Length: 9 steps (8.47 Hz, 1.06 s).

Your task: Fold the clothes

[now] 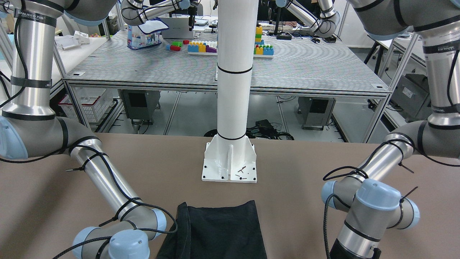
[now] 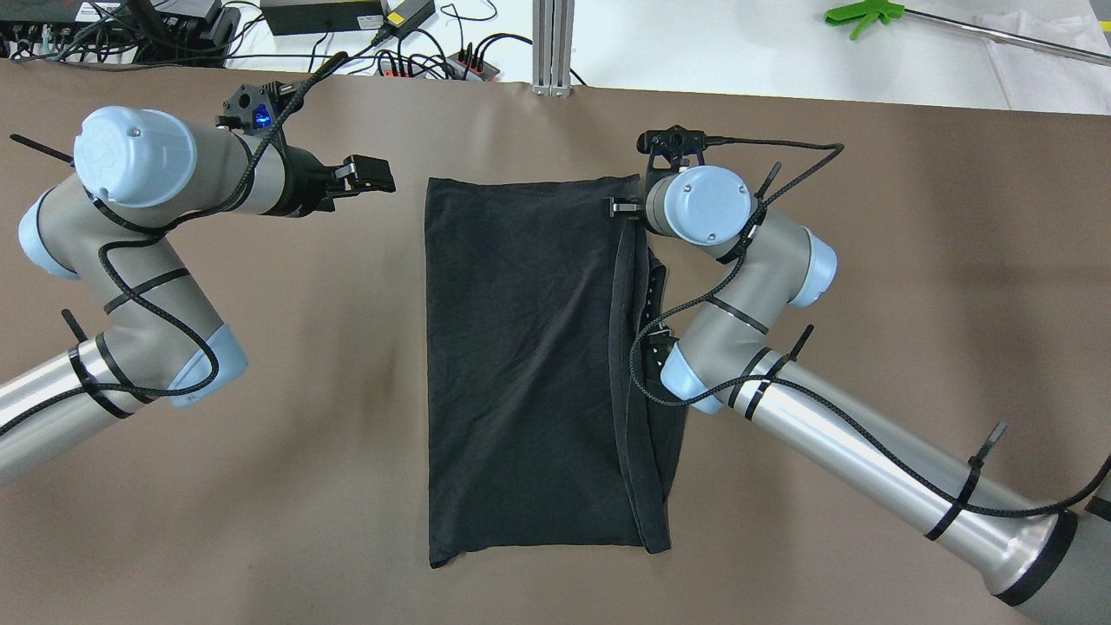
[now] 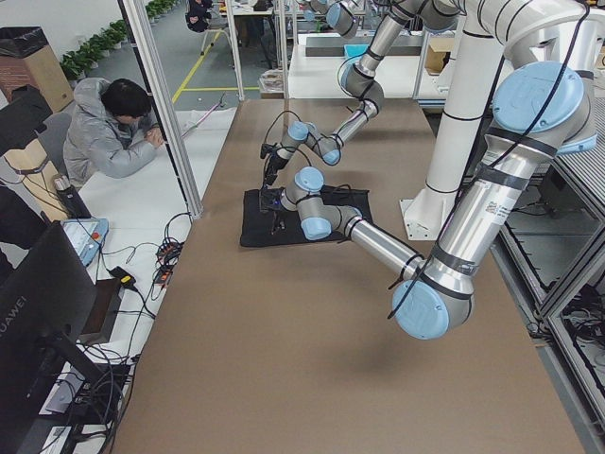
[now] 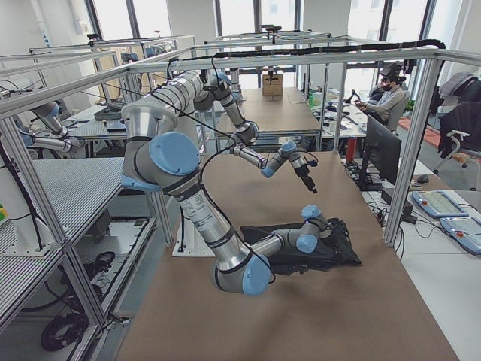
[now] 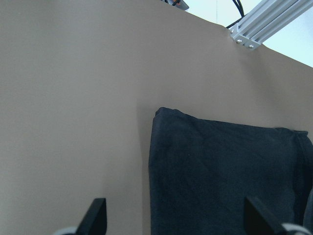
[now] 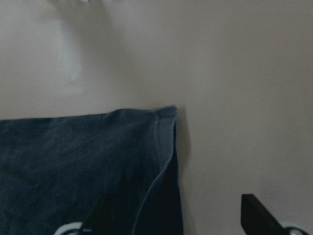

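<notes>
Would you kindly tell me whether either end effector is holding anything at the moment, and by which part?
Nothing is held: the left end effector and the right end effector are both open, and neither grips the garment.

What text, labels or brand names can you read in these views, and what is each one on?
"HUAWEI": back of the monitor, left side view.
"ANJEED", start cut off, characters after it unreadable: right arm band, front view.
Too blurred to read: left arm band.
No print: garment.
</notes>
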Tool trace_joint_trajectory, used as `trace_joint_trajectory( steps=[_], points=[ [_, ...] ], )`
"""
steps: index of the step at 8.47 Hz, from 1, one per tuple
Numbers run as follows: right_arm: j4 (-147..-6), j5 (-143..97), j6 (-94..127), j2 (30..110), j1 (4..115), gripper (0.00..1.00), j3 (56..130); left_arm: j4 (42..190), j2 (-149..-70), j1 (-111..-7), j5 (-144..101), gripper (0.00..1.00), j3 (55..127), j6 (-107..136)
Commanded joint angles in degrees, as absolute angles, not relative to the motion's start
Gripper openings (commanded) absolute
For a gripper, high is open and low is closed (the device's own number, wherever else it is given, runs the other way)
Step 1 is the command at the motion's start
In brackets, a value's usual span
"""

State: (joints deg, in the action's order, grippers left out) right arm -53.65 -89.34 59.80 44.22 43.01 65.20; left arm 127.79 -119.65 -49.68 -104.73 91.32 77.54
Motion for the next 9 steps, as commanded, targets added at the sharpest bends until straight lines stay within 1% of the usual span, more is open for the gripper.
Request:
trace_joint_trajectory(
  steps=[1, 4, 7, 9],
  points=[
    [-53.88, -85.1, 61.79, 44.3, 39.3, 0.94, 65.57, 127.79, -119.71, -49.66, -104.77, 1.0, 91.32, 77.52],
    [-53.88, -83.85, 59.86, 46.13, 38.94, 0.94, 65.92, 127.79, -119.71, -49.66, -104.68, 1.0, 91.32, 77.87],
    [-53.96, -84.11, 55.22, 51.22, 39.37, 0.94, 70.21, 127.88, -119.79, -49.66, -104.5, 1.0, 91.49, 78.31],
    [-53.79, -88.3, 49.16, 54.04, 42.87, 0.94, 71.71, 127.88, -119.79, -49.66, -104.5, 1.0, 91.41, 78.31]
  ],
)
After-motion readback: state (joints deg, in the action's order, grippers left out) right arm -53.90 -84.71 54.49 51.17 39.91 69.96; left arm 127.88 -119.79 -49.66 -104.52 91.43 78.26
